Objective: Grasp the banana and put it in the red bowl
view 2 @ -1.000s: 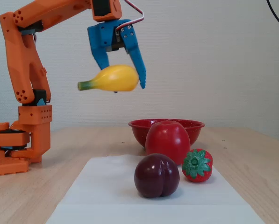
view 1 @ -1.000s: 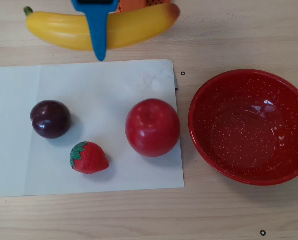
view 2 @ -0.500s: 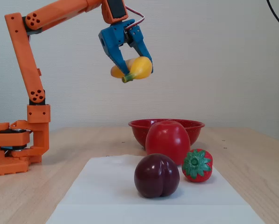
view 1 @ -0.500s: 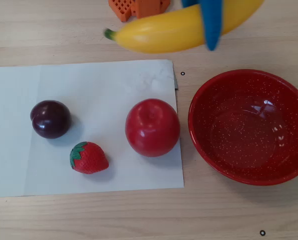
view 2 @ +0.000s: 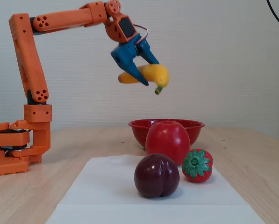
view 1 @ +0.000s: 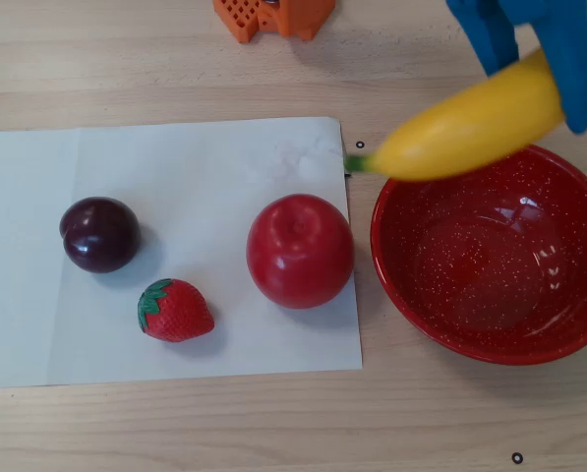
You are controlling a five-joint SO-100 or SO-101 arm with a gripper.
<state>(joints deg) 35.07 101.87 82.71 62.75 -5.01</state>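
My blue gripper [view 1: 541, 88] is shut on the yellow banana [view 1: 470, 123] and holds it in the air, nearly level. Its green stem tip points left in the overhead view, over the upper-left rim of the red bowl [view 1: 383, 258]. In the fixed view the gripper [view 2: 150, 73] and the banana [view 2: 154, 74] hang well above the speckled red bowl [view 2: 190, 126]. The bowl is empty and stands on the wooden table, right of the paper sheet.
A white paper sheet [view 1: 175, 177] carries a red apple [view 1: 300, 250] close to the bowl's left rim, a dark plum [view 1: 99, 234] and a strawberry [view 1: 175, 310]. The arm's orange base [view 2: 17, 144] stands at the table's far side.
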